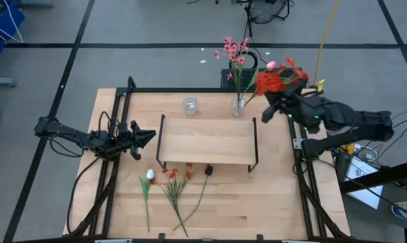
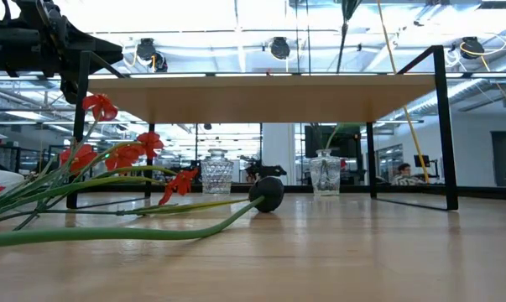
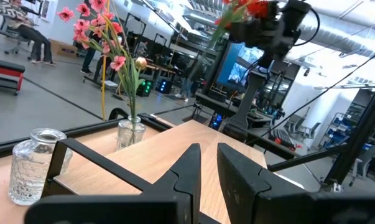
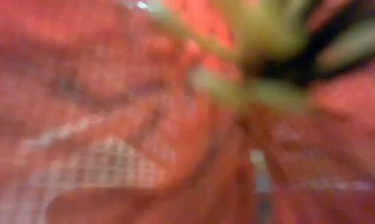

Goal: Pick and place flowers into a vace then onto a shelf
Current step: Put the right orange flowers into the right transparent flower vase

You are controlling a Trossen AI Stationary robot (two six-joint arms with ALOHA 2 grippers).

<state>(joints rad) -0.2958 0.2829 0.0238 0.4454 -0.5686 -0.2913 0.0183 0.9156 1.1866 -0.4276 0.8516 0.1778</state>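
My right gripper [image 1: 277, 96] is raised over the table's far right corner, shut on a bunch of red flowers [image 1: 277, 79]. Their blurred petals [image 4: 112, 112] fill the right wrist view. Beside it a glass vase [image 1: 238, 105] holds pink flowers [image 1: 234, 52]; a second, empty vase [image 1: 190, 104] stands left of it. The shelf [image 1: 206, 140] stands mid-table. In front of it lie a white tulip [image 1: 149, 177], red flowers [image 1: 177, 177] and a dark bud [image 1: 208, 169]. My left gripper [image 3: 209, 165] waits left of the shelf, with a narrow gap and nothing in it. My right gripper is shut on the red flowers, but the blossoms [image 3: 244, 9] and the gripper's own body hide the fingers, so the part held cannot be told. The bunch is lifted clear of the table, with its blossoms at the gripper's far end.
Black rails [image 1: 115, 121] frame the wooden tabletop [image 1: 270, 202]. The shelf's black left end frame stands between my left gripper and the vases. Bare wood lies at the near right of the table.
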